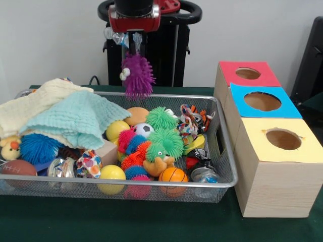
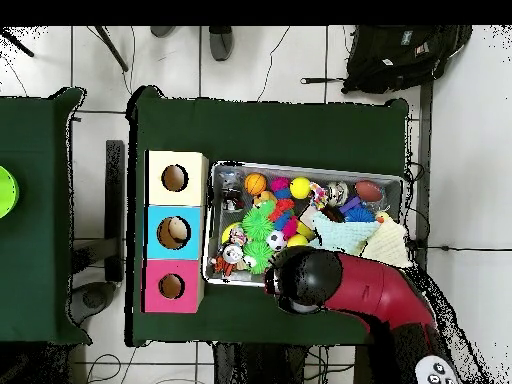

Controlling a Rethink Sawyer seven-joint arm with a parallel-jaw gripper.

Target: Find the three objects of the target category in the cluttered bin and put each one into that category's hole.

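My gripper (image 1: 135, 48) hangs above the back rim of the silver wire-mesh bin (image 1: 166, 185) and is shut on a purple spiky toy (image 1: 138, 75), held clear of the bin. One clear crinkly bottle (image 1: 203, 173) lies in the bin's front right corner, and another clear plastic piece (image 1: 61, 167) lies at the front left. A third bottle shows just behind the gripper. In the overhead view the arm's head (image 2: 300, 278) hides the gripper at the bin's (image 2: 300, 166) near rim.
A wooden box to the right of the bin has red (image 1: 262, 76), blue (image 1: 286, 108) and yellow (image 1: 313, 151) tops, each with a round hole. Mint and cream cloths (image 1: 75, 118) cover the bin's left side. Balls and spiky toys (image 1: 164, 138) fill the middle.
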